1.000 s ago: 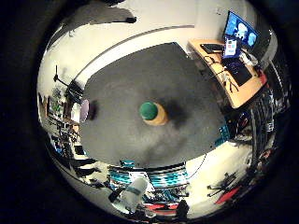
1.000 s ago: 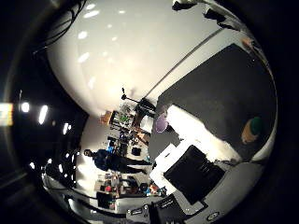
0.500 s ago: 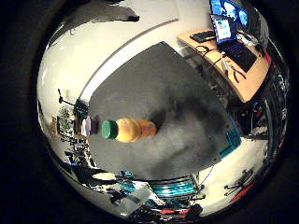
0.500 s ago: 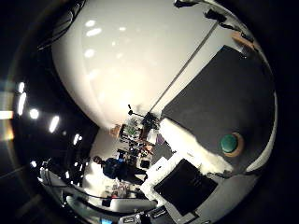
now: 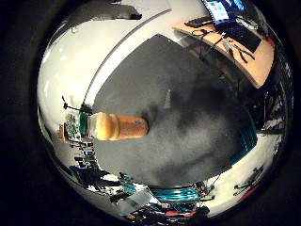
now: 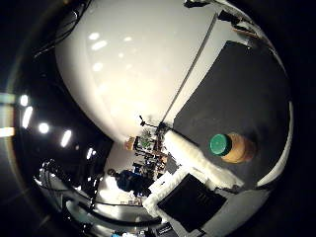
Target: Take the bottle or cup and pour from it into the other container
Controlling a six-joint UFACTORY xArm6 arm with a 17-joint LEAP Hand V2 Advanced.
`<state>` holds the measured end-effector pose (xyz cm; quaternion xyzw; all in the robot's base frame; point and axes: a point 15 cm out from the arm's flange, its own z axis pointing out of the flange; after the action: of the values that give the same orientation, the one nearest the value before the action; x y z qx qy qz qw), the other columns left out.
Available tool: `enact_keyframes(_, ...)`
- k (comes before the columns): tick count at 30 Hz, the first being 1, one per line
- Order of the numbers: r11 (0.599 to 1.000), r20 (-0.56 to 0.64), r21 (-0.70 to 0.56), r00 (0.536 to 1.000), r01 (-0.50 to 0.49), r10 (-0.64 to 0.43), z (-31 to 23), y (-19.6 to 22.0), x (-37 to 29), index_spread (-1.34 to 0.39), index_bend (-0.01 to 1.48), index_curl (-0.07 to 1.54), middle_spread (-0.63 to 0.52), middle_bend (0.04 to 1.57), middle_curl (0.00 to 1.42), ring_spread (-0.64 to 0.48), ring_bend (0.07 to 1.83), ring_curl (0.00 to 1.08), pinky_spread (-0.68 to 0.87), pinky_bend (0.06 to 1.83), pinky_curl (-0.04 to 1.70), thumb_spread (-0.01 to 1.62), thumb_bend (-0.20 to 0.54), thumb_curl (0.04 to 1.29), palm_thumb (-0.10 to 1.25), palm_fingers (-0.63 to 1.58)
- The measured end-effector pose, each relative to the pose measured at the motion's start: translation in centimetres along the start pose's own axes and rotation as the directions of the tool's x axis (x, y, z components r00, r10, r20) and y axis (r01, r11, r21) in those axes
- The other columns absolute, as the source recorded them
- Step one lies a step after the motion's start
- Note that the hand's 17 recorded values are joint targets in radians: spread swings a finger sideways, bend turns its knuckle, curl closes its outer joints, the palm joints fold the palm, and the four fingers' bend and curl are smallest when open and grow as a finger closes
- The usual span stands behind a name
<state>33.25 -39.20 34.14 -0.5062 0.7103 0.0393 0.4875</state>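
The orange bottle (image 5: pixel 117 127) with green cap (image 6: pixel 220 144) stands upright on the dark desk (image 5: pixel 197 136), ungrasped. The white fingers (image 6: pixel 197 160) appear extended. The approach should centre on its body.

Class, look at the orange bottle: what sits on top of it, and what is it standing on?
A green cap closes the orange bottle, which stands on the dark mat. The patch of mat beneath its base is hidden.

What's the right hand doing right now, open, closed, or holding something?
Right hand: its white and black parts show, and it is open. The orange plastic bottle with a green cap stands apart on the dark grey mat, unheld.
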Motion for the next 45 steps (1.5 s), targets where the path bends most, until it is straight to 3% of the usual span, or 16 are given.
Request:
enact_keyframes(23, 0.996, 0.089, -0.077, 0.995, -0.04, 0.047, 4.5, 5.2, 6.0, -0.22, 0.18, 0.35, -0.05, 0.47, 0.42, 0.07, 0.67, 0.21, 0.43, 0.74, 0.0, 1.05, -0.025, 0.35, 0.58, 0.27)
enact_keyframes(32, 0.989, 0.102, -0.146, 0.994, -0.032, 0.048, 6.7, 7.7, 6.0, -0.23, 0.17, 0.33, -0.04, 0.46, 0.42, 0.08, 0.66, 0.21, 0.43, 0.74, 0.0, 1.05, -0.025, 0.34, 0.57, 0.25)
enact_keyframes(45, 0.981, 0.11, -0.193, 0.993, -0.019, 0.041, 10.3, 8.1, 5.4, -0.21, 0.17, 0.32, -0.02, 0.44, 0.41, 0.08, 0.64, 0.22, 0.43, 0.74, 0.0, 1.03, -0.025, 0.34, 0.58, 0.24)
